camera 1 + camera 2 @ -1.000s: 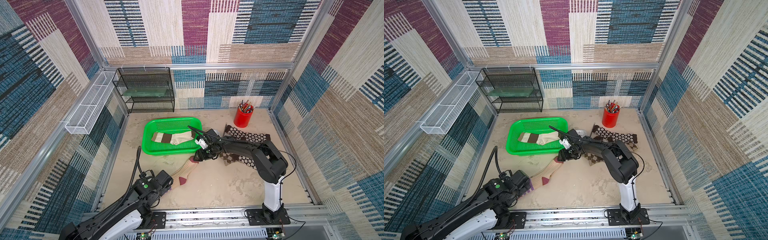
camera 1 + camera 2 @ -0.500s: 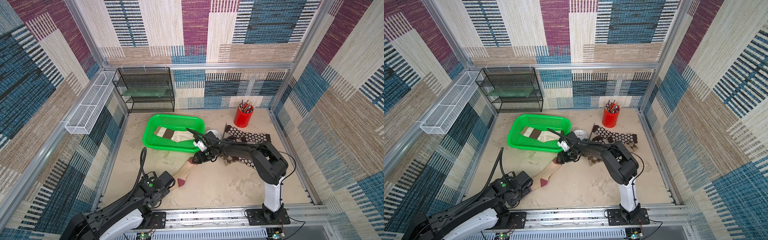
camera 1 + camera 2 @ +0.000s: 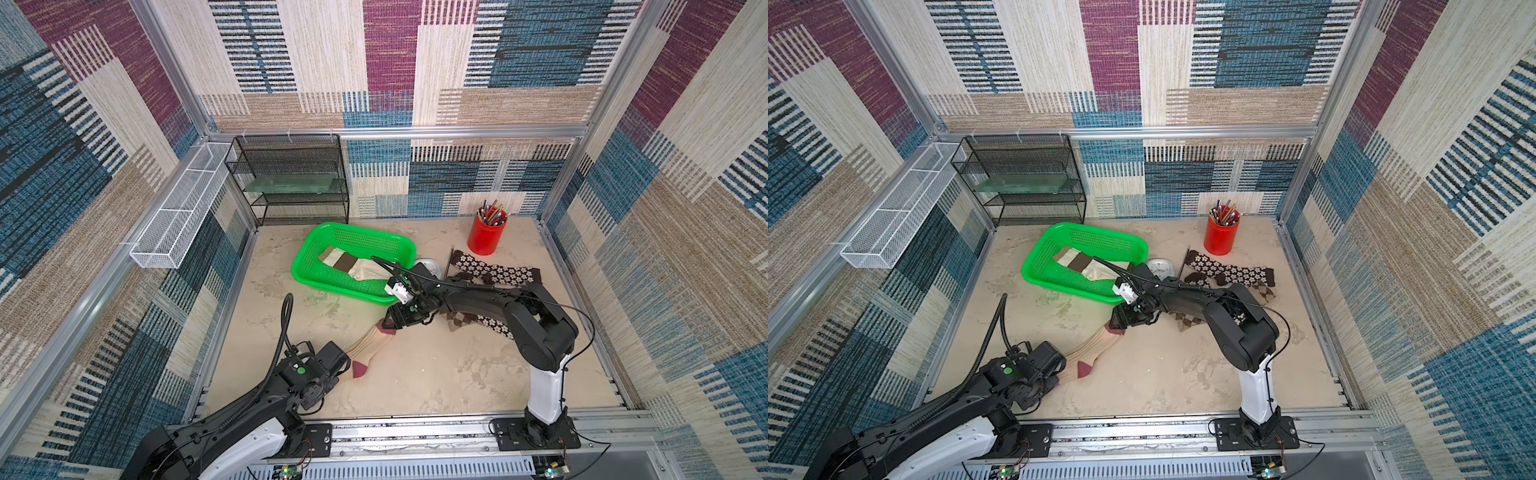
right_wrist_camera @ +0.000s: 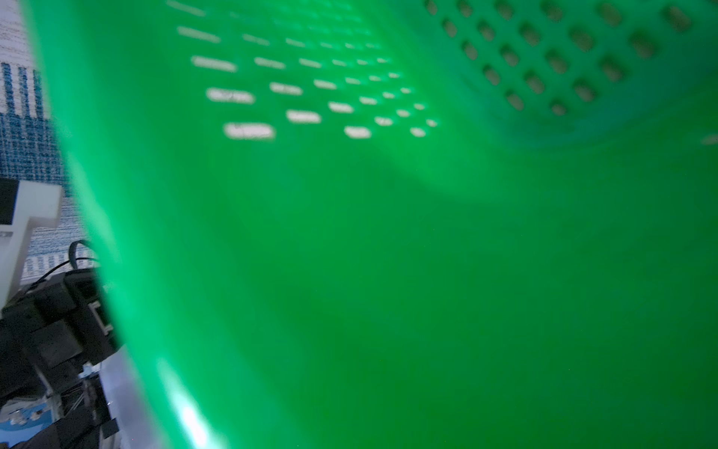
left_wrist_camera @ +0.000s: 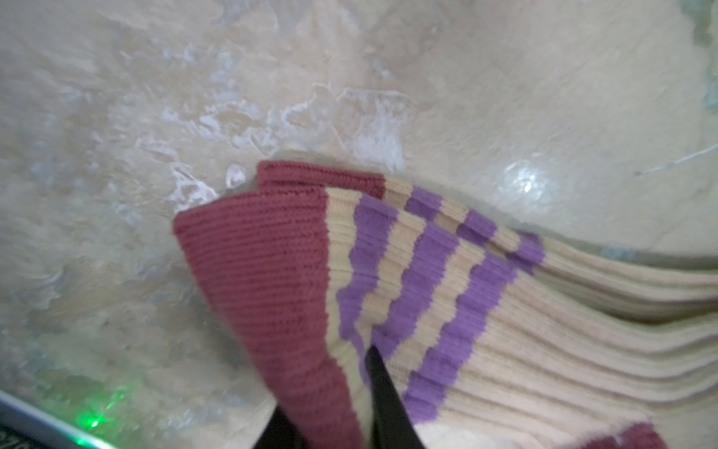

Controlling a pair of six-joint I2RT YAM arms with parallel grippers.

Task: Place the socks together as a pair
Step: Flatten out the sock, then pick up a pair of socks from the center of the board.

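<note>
1. Beige tabletop (image 3: 436,374): carrying all below.
2. Green basket (image 3: 358,237): toward the back, holding a cream sock with brown blocks (image 3: 357,266).
3. Flowered dark-brown socks (image 3: 498,272) and argyle sock (image 3: 456,321): at the right, partly under the right arm.
4. Tan socks (image 3: 370,340): stacked, front-centre, stretched between both grippers.
5. Right gripper (image 3: 392,323): over their maroon toe; jaw gap impossible to tell.
6. Left gripper (image 5: 326,383): pinched narrow on the top purple-striped cuff.

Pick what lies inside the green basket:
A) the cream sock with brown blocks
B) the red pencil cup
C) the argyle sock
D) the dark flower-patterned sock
A: in both top views the cream sock with brown blocks lies inside the green basket.
</note>
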